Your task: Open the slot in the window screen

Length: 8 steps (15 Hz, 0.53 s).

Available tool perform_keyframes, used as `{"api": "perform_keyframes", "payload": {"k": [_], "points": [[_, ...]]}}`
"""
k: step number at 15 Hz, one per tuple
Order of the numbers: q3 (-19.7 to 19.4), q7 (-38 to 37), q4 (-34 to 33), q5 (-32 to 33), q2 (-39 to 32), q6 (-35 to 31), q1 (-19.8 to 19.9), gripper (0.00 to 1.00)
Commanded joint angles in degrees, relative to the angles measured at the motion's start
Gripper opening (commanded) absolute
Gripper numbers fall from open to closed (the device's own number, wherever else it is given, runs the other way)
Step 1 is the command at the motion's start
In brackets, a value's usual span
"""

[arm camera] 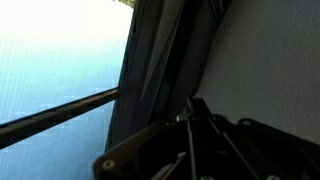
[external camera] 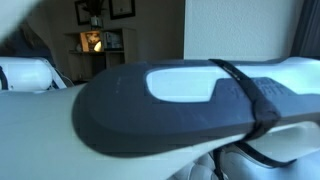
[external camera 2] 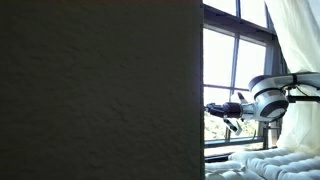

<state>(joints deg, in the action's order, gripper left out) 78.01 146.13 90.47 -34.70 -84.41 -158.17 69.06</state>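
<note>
The window screen fills the left of the wrist view as a bright blue-white sheet, crossed by a dark frame bar. I cannot make out a slot in it. My gripper is a dark shape at the bottom of that view, its fingers meeting in a point, empty, next to a grey wall and the dark window frame. In an exterior view the gripper reaches level toward the window, just right of a big dark panel.
A dark panel blocks most of an exterior view. White curtain hangs right of the arm, white cloth lies below. An arm link fills the view showing a room with a shelf.
</note>
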Motion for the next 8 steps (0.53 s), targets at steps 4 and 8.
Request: {"api": "perform_keyframes", "payload": {"k": [4,8], "points": [[0.8,0.4,-1.2,0.0,0.1,-1.2,-1.4,0.0],[1.2,0.4,-2.9,0.1,0.1,-1.1,-3.0,0.0]]}}
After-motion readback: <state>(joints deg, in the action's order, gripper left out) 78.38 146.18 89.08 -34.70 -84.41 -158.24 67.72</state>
